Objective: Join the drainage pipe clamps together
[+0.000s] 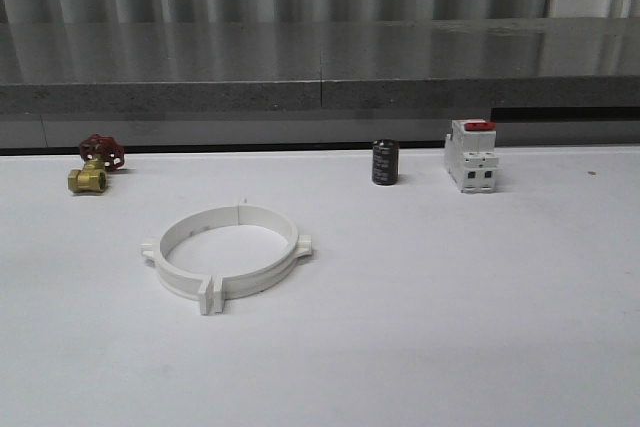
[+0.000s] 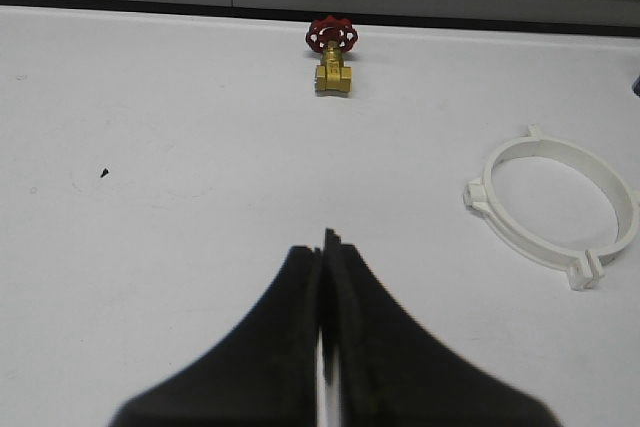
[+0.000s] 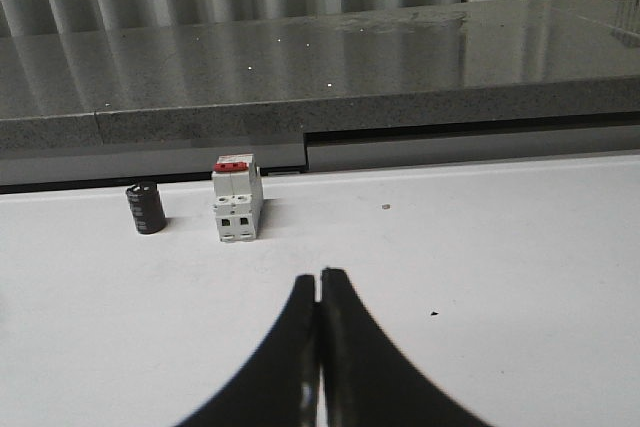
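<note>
The two white drainage pipe clamps (image 1: pixel 227 252) lie on the white table left of centre, standing together as one wide ring with their flanged end tabs meeting at front and back. The left wrist view shows the same clamps (image 2: pixel 556 207) as a ring, well off to one side of my left gripper (image 2: pixel 323 245). That gripper hangs over bare table, shut, with nothing between its black fingers. My right gripper (image 3: pixel 320 275) is also shut and empty, above bare table short of the breaker.
A brass valve with a red handwheel (image 1: pixel 94 167) sits at the back left. A black cylinder (image 1: pixel 385 162) and a white breaker with a red top (image 1: pixel 472 154) stand at the back right. A grey ledge (image 1: pixel 320 87) runs behind the table.
</note>
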Tool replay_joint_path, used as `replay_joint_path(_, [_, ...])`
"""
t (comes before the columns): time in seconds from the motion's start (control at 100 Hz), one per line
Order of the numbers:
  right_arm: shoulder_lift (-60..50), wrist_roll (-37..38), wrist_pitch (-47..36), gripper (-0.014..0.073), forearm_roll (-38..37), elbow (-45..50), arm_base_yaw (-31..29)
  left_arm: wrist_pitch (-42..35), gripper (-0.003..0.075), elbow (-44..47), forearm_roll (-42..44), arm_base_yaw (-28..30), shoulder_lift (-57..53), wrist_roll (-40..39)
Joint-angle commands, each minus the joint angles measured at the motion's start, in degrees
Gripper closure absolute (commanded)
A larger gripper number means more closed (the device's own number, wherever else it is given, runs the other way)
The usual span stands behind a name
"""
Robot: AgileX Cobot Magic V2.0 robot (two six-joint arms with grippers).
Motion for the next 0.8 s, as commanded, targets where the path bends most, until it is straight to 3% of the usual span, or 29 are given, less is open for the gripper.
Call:
replay_joint_path(0.0, [-0.8, -0.8, -4.8, 0.0661, 0.3, -1.2, -0.3, -4.2, 0.0741, -1.4, -0.2, 0.0, 0.4, 0.0])
replay_joint_path(0.71, [-0.8, -0.8, -4.8, 0.0661, 0.3, -1.2, -0.3, -4.2, 0.0741, -1.3, -0.4, 0.0, 0.4, 0.0])
replay_joint_path(0.79, [-0.8, -0.8, -4.8, 0.0661, 0.3, -1.2, -0.3, -7.1, 0.0741, -0.4, -0.4, 0.1, 0.4, 0.0])
